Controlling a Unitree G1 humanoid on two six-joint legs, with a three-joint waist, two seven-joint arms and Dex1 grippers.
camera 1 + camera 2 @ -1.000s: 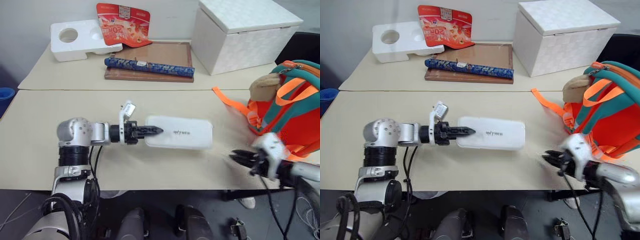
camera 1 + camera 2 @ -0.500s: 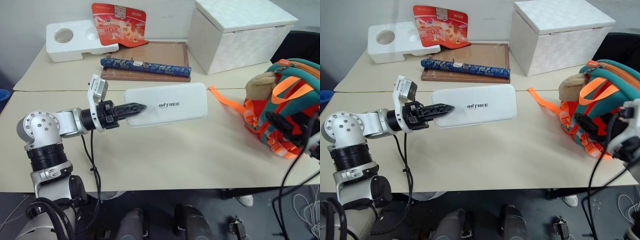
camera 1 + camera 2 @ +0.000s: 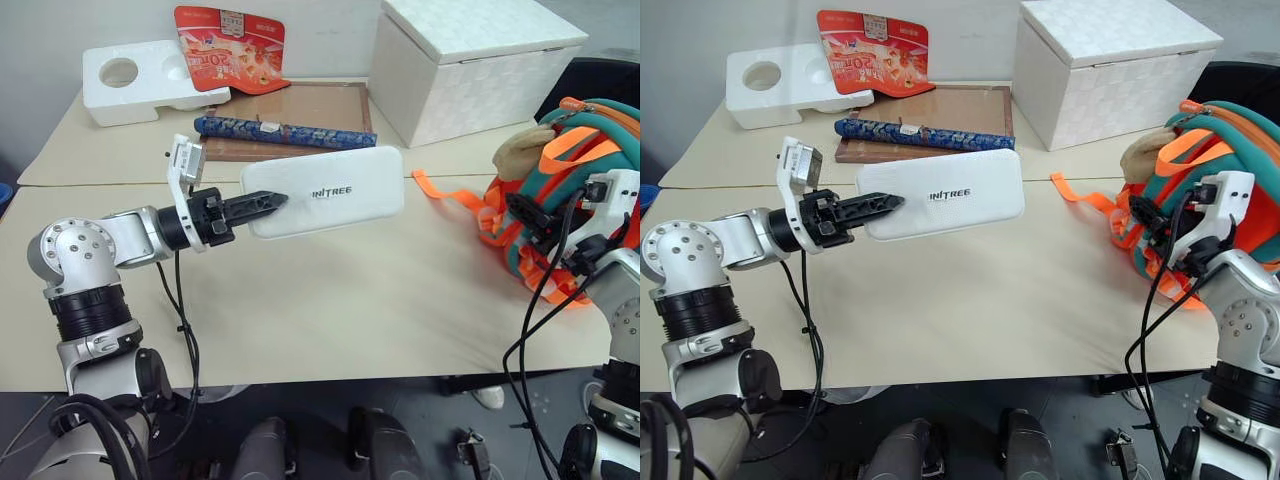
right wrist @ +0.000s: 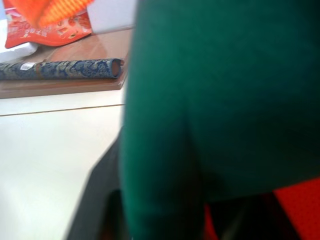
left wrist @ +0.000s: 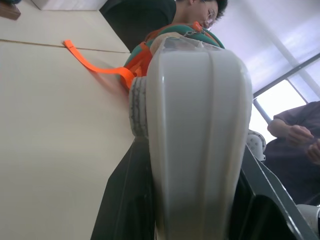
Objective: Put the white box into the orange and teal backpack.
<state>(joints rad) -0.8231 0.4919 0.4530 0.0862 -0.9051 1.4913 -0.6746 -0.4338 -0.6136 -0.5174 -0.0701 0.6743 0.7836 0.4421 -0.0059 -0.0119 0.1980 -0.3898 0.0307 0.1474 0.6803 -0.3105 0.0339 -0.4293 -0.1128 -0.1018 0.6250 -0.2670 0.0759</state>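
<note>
The white box (image 3: 325, 190), flat with dark lettering, hangs above the table (image 3: 330, 300), tilted with its face toward me. My left gripper (image 3: 270, 203) is shut on its left end; in the left wrist view the box (image 5: 197, 125) runs straight out from between the fingers. The orange and teal backpack (image 3: 590, 140) stands at the table's right edge, a tan plush toy (image 3: 522, 150) on its front. My right gripper (image 3: 525, 215) presses against the backpack's front, and a fold of teal fabric (image 4: 220, 100) sits between its dark, closing fingers.
At the back stand a large white lidded box (image 3: 470, 60), a white foam block (image 3: 140, 80), a red packet (image 3: 228, 45) and a wooden board (image 3: 300, 110) bearing a blue patterned roll (image 3: 280, 132). An orange strap (image 3: 450, 190) trails over the table. A person (image 5: 200, 10) sits behind the backpack.
My left gripper lifted the white box off the table and rolled it to face me. My right gripper rose from the table's front edge to the backpack and is closing on its teal fabric.
</note>
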